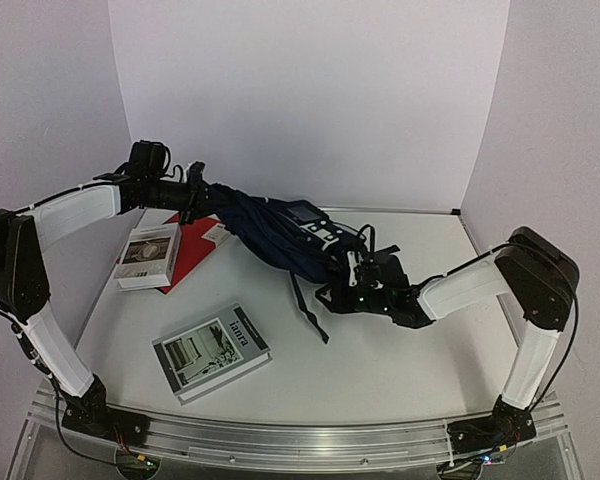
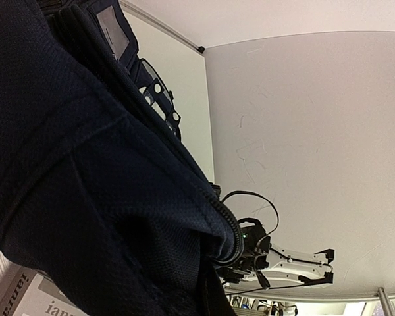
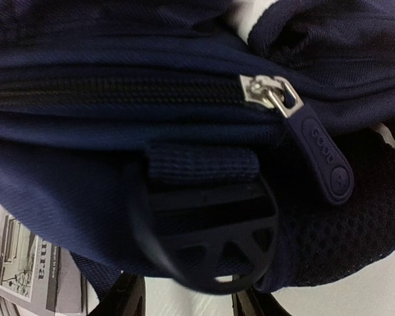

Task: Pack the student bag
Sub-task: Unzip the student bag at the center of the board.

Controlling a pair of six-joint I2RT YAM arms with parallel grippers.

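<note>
Bag (image 1: 280, 232) contents cannot be seen, and three books are outside it. Nearest, at lower left of the top view, a grey book (image 1: 211, 351) lies flat on the table (image 1: 400, 360). Further in, right of centre, the right gripper (image 1: 350, 278) is at the bag's near end. In its wrist view the jaws stand apart either side of a black buckle (image 3: 210, 243); I cannot tell whether they pinch anything. Above the buckle the zip (image 3: 118, 95) runs shut to its puller (image 3: 319, 148). The step looks like opening that zip: take the puller, not the buckle, and draw straight along the teeth. Beyond, the bag drapes across the middle, its far end lifted by the left gripper (image 1: 198, 198), clamped on fabric; keeping that end taut would help. Farthest left, a second book (image 1: 148, 256) rests on a red one (image 1: 185, 265).
</note>
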